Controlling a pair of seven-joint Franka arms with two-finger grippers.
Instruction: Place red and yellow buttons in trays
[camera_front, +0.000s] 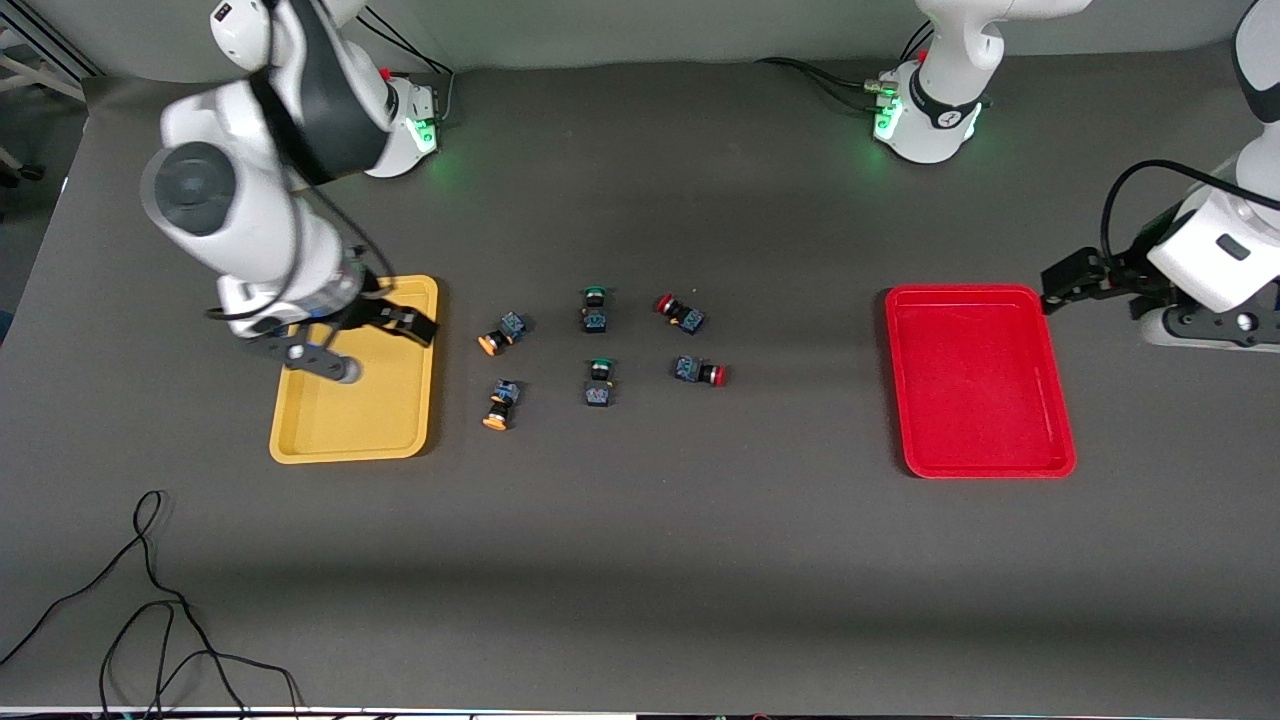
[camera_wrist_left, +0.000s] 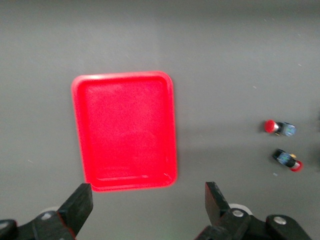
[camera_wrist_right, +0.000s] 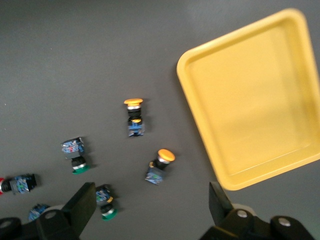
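Right gripper (camera_front: 345, 345): fingers spread, empty, up over the yellow tray (camera_front: 400, 440).
Yellow buttons (camera_front: 502, 333): two lying on the table beside that tray; neither is in it yet.
Green buttons (camera_front: 595, 310): two in the middle of the group, close to the rest; a loose reach could take one by mistake.
Red buttons (camera_front: 682, 314): two lying on their sides; likely to roll or twist if pinched on the cap.
Red tray (camera_front: 1030, 460): empty, well apart from the reds.
Left gripper (camera_wrist_left: 147, 205): fingers apart, empty, waiting above the table beside the red tray.

On a dark grey table (camera_front: 640, 560) lie a yellow tray (camera_front: 400, 420), a red tray (camera_front: 975, 380) and blue-black buttons (camera_front: 600, 345) capped orange, green and red.
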